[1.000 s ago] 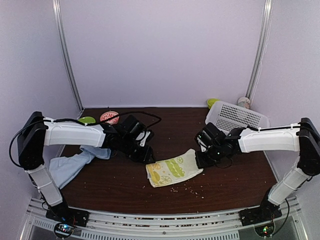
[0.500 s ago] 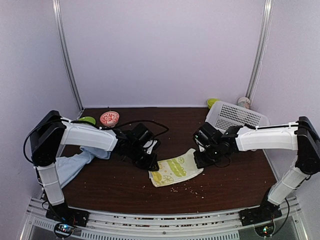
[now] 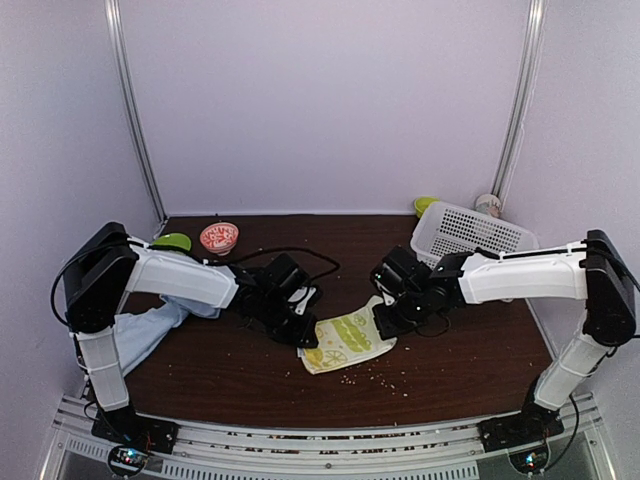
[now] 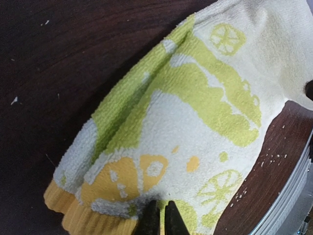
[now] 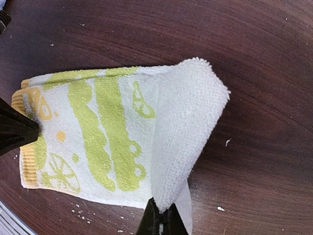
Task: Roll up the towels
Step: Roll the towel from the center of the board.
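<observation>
The lime-green and cream towel (image 3: 345, 340) lies on the brown table between my arms. It fills the left wrist view (image 4: 195, 122) and shows in the right wrist view (image 5: 98, 127). My right gripper (image 3: 385, 318) (image 5: 161, 220) is shut on the towel's right corner, which is lifted and folded over leftward (image 5: 186, 127). My left gripper (image 3: 305, 338) (image 4: 163, 218) has its jaws together, tips resting on the towel near its yellow edge (image 4: 73, 210). Its dark tip shows in the right wrist view (image 5: 17, 132). The pale blue towel (image 3: 140, 335) lies crumpled at the far left under my left arm.
A white slatted basket (image 3: 470, 235) stands at the back right, with a white cup (image 3: 488, 205) and a green object (image 3: 425, 205) behind it. A red-patterned bowl (image 3: 218, 237) and a green lid (image 3: 173, 241) sit at the back left. Crumbs (image 3: 385, 378) dot the table.
My right gripper has moved left with the towel's corner, folding it over. My left gripper has come down onto the towel's yellow-edged end. The towel looks shorter.
</observation>
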### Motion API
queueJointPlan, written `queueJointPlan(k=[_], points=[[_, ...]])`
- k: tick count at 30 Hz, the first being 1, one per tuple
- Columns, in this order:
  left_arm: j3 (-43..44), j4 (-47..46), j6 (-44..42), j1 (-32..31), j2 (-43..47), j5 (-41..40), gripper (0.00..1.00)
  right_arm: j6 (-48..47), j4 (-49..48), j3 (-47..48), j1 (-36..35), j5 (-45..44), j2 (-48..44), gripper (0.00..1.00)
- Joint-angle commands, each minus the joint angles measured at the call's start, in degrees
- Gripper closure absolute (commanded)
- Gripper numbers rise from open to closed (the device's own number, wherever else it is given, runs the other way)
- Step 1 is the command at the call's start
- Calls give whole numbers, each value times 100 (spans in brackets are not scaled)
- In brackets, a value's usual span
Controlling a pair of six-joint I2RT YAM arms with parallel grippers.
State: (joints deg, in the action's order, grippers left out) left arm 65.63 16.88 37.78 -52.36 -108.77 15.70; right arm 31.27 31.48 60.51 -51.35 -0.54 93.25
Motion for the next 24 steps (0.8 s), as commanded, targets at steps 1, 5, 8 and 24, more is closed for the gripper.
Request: queueJointPlan(k=[1,5,8,24], points=[[-98,-181,56,-53,-83,73,96,78,-228,105,-72,128,194,100],[-116,-186,61,-64,-74,65,98,150,-456,69,-95,292,291,100],[-123,-188,61,-65,-74,64,99,193,-556,86,-103,416,376,100],[-173,-218,57,-73,-95,71,100,158,-948,189,-224,1092,786,100]])
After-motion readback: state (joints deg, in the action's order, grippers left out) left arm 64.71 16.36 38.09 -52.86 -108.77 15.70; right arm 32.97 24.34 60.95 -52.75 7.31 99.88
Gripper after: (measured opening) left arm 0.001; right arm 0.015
